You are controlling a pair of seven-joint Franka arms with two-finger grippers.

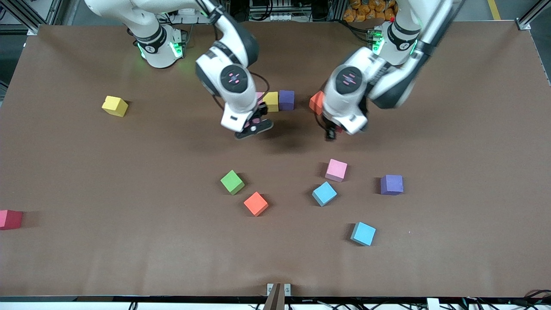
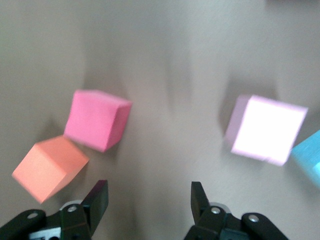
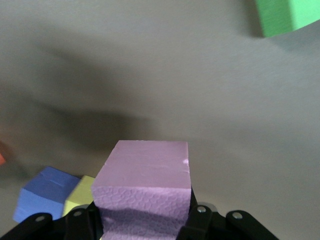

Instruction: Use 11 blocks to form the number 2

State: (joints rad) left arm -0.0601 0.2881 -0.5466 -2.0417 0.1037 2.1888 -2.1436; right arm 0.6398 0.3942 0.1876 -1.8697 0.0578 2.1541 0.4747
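Writing: none can be read on the cubes, the arms or the table
Right gripper: clamped on a pale pink block, held above the brown table just beside the short row of cubes; the block's top face is smooth, the gripped face shows a pebbled foam grain
Left gripper: fingers apart with nothing between them, over bare table near an orange block and a deep pink block, which touch at a corner
Started row: a yellow block and a purple block sit side by side, touching, near the arms' bases; a sliver of pink shows at the yellow one's other side, mostly hidden by the right arm
Loose blocks nearer the front camera: green block, second orange block, second pale pink block, light blue block, second purple block, second light blue block
Look: matte foam cubes of equal size, most turned at odd angles, some touching one another
The number 2: no digit shape can be made out yet
Strays: second yellow block well apart toward the right arm's end; a red cube at the table edge on that same end
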